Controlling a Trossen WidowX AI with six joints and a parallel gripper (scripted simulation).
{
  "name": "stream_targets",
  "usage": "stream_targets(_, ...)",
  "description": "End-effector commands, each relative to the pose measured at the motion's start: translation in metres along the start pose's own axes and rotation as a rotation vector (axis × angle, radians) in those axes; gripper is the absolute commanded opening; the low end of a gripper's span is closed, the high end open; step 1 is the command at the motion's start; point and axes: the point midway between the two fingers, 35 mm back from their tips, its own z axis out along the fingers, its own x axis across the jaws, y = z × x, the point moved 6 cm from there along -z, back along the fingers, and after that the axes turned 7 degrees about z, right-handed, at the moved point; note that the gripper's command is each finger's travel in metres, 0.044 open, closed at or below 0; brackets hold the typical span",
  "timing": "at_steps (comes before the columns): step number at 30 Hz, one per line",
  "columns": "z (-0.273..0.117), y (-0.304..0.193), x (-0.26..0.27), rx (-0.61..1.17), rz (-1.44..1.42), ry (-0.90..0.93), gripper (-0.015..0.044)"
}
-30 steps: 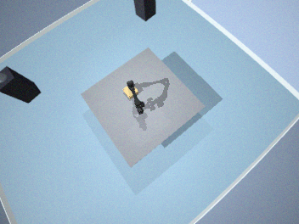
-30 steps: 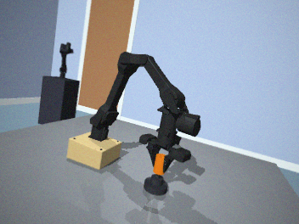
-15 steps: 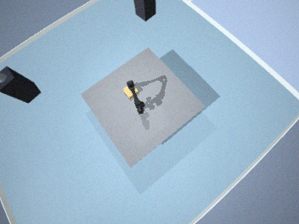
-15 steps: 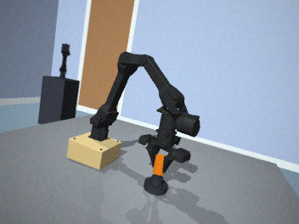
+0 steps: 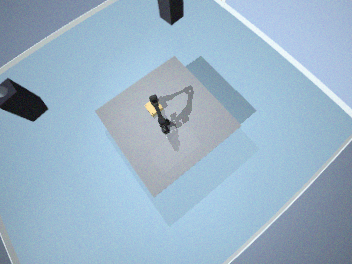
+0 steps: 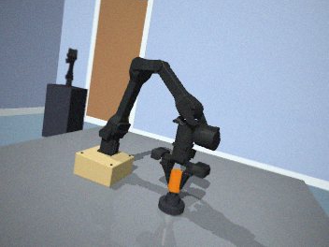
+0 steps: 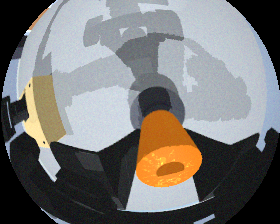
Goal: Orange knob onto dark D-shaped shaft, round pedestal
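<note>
The orange knob [image 6: 175, 181] [image 7: 161, 142] is above the round stand [image 6: 171, 206] [image 7: 178, 106], over its dark raised middle (whether the two touch, I cannot tell), leaning slightly in the outside view. The robot's hand [image 6: 176, 180] [image 7: 165, 155] pinches the knob between its two fingers. The black arm [image 6: 175, 83] arches over from a pale wooden block [image 5: 150, 108] [image 6: 95, 167] [image 7: 44, 107] on the grey table [image 5: 150, 157] [image 6: 61, 208], and beyond that is a brown door [image 6: 117, 58]
</note>
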Motion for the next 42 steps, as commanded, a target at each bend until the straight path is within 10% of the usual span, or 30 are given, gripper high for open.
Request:
stream_targets(1,-0.0034,0.0003,-0.0029,-0.001,-0.068,-0.009,0.0000)
stream_targets(42,-0.0030,0.0000,-0.0033,0.000,-0.278,-0.009,0.0000)
